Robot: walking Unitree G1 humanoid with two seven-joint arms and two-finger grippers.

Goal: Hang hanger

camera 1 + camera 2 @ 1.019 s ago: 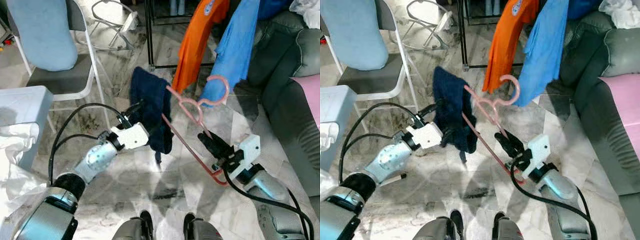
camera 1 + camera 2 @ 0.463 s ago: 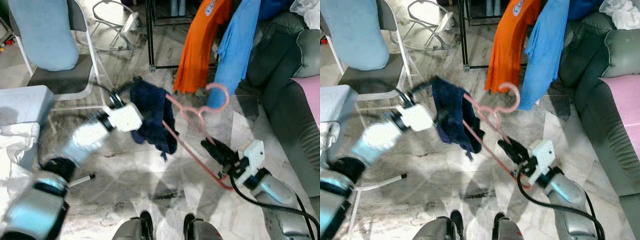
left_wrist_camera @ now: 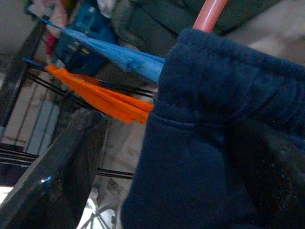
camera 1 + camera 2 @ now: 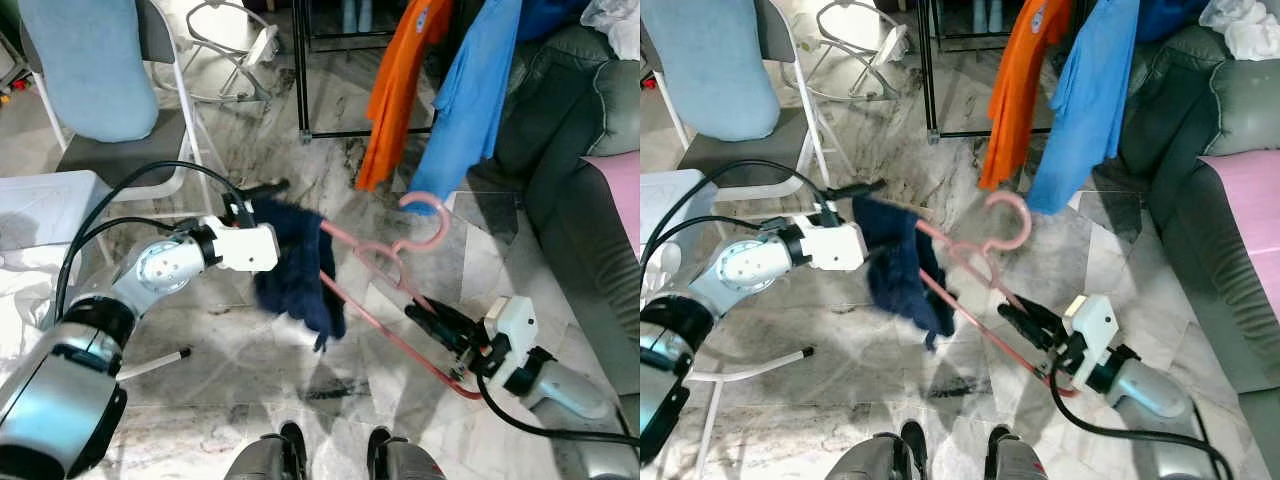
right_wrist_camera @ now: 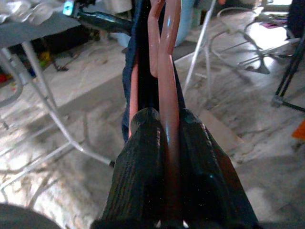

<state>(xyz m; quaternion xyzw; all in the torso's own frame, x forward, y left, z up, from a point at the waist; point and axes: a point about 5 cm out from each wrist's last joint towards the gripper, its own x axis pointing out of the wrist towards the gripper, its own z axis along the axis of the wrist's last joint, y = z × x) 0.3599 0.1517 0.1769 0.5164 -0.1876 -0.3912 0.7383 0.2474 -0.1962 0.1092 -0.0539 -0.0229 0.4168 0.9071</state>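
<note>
While no writing reads, right claw (image 4: pixel 424 316) clamps pink hanger (image 4: pixel 375 262).

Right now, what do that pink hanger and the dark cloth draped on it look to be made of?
The pink hanger looks like smooth, slightly glossy plastic, judging by its rounded tubing and sheen. The dark cloth seems a thick navy knit, perhaps fleece: matte, soft folds, with a stitched hem.

Pink hanger (image 4: pixel 385 290) clamped in right claw (image 4: pixel 432 322), navy garment (image 4: pixel 298 270) draped over it, left claw (image 4: pixel 268 200) alongside
</note>
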